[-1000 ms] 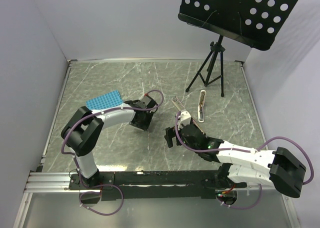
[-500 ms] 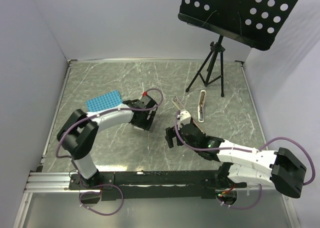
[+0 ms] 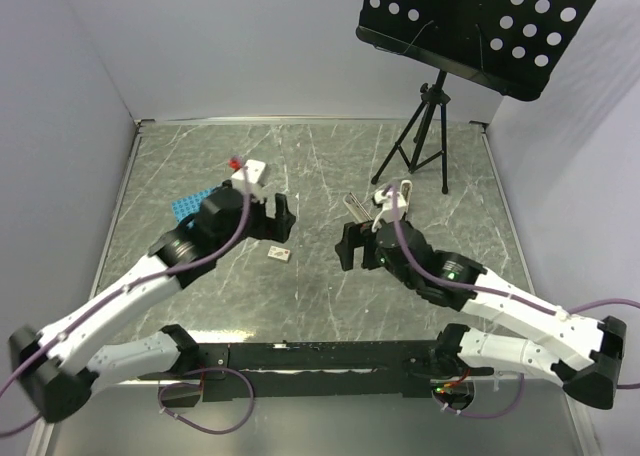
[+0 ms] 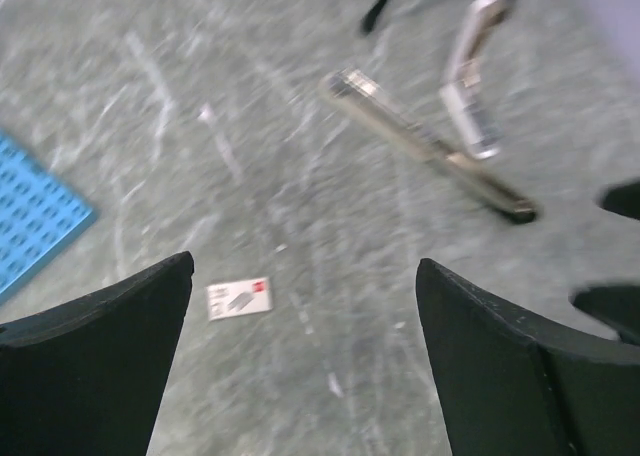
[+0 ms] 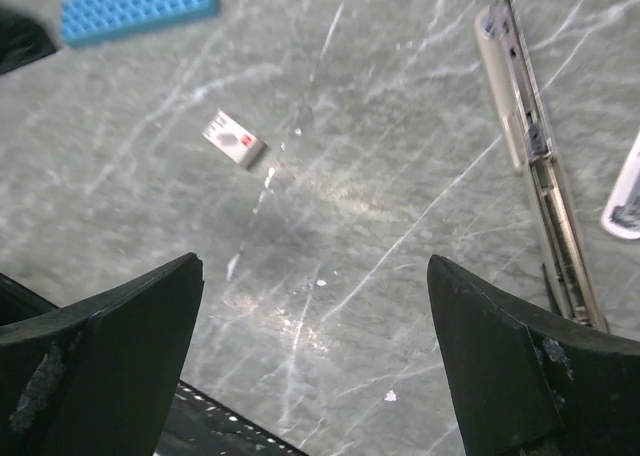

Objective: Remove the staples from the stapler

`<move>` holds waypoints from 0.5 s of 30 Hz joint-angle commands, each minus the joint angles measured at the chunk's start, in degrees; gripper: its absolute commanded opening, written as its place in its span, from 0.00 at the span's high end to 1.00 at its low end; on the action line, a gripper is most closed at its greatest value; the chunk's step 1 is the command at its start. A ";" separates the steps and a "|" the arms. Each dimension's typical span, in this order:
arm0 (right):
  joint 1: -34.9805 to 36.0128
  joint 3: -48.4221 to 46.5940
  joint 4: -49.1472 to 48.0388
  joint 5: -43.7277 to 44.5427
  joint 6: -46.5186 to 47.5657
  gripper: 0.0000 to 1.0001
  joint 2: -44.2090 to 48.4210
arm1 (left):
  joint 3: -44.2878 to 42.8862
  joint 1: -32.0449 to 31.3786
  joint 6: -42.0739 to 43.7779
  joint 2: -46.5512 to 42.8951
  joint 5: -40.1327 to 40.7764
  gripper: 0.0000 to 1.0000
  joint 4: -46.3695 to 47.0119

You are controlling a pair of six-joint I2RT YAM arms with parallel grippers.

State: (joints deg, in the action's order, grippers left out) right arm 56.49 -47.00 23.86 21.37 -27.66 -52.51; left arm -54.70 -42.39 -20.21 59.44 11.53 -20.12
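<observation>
From above, you have both arms reaching over the grey table (image 3: pixel 200 146). The left gripper (image 3: pixel 274 214) and the right gripper (image 3: pixel 350 248) both stand released, holding nothing. The stapler (image 3: pixel 353 207) lies opened on the table just beyond the right gripper, near the tripod (image 3: pixel 420 146). A small box of staples sits between the two grippers.

In your left wrist view, the jaws gape wide above the box of staples, with the stapler (image 4: pixel 430 141) farther off at upper right.

In your right wrist view, the spread jaws are empty, and the stapler (image 5: pixel 530 146) lies at upper right. You cannot make out the staples.
</observation>
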 commanded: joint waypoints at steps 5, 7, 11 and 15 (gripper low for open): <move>0.29 -6.87 7.52 1.93 -2.31 0.00 3.81 | 9.87 -0.06 1.13 -16.36 -11.09 0.03 15.46; 0.29 -5.74 6.56 2.10 -2.22 0.00 4.52 | 10.57 -0.06 1.22 -18.65 -11.00 0.03 16.42; 0.29 -3.98 4.80 1.22 -2.66 0.00 5.93 | 10.67 -0.06 1.13 -20.33 -11.09 0.03 17.48; 0.29 -2.57 3.57 0.78 -2.93 0.00 7.33 | 10.66 -0.15 1.66 -20.68 -11.00 0.03 17.13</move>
State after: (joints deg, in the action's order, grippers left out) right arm 56.49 -50.74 29.17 22.00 -29.80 -47.29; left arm -43.92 -42.41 -20.10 39.44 1.85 -6.17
